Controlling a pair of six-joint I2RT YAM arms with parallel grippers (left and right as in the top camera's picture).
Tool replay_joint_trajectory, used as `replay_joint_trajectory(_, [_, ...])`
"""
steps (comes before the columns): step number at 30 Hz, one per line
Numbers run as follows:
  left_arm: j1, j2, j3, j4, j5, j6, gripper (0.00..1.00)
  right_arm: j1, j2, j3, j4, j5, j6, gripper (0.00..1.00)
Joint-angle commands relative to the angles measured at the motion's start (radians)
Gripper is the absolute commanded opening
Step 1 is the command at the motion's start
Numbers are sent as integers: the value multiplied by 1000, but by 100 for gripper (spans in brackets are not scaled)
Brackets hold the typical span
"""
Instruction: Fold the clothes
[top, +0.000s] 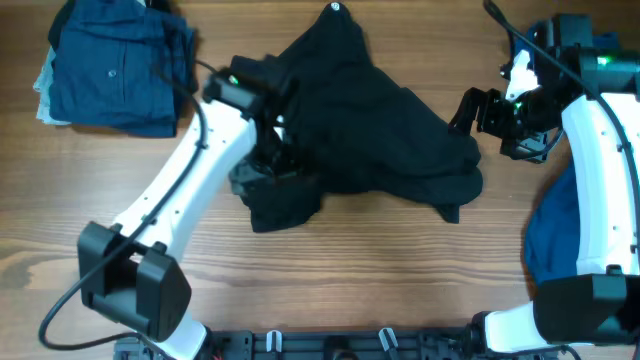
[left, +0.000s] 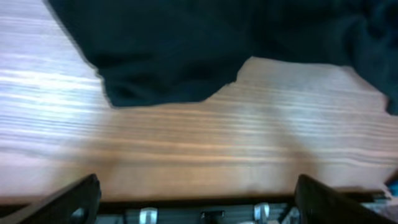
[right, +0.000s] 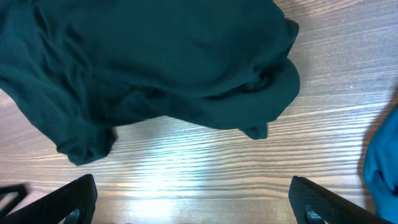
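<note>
1. Black garment (top: 370, 120) lies crumpled mid-tabletop (top: 400, 290), between the two arms.
2. Left gripper (left: 199, 198): jaws wide apart, empty, at the garment's lower-left flap.
3. Right gripper (right: 196, 200): jaws apart too, nothing between them, just beside its right edge.
4. It looks soft, light and floppy, so it'll sag. I'd pinch a hem or corner, not the bunched middle.
</note>
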Motion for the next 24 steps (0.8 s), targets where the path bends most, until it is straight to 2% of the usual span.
replay_joint_trajectory(1, [18, -6, -146, 118, 11, -186, 100, 3, -11, 1, 0, 6, -22, 99])
replay_joint_trajectory(3, [32, -6, -193, 148, 11, -233, 100, 3, -11, 1, 0, 6, -22, 99])
replay_joint_trajectory(6, [38, -6, -261, 187, 14, -243, 100, 3, -11, 1, 4, 6, -22, 99])
replay_joint_trajectory(12, [56, -6, -428, 371, 11, -311, 100, 3, -11, 1, 19, 6, -21, 99])
replay_joint_trajectory(17, [127, -6, -525, 486, 11, -277, 100, 3, -11, 1, 15, 6, -22, 99])
replay_joint_trajectory(24, [131, -6, -603, 612, 20, -231, 100, 3, -11, 1, 13, 6, -22, 100])
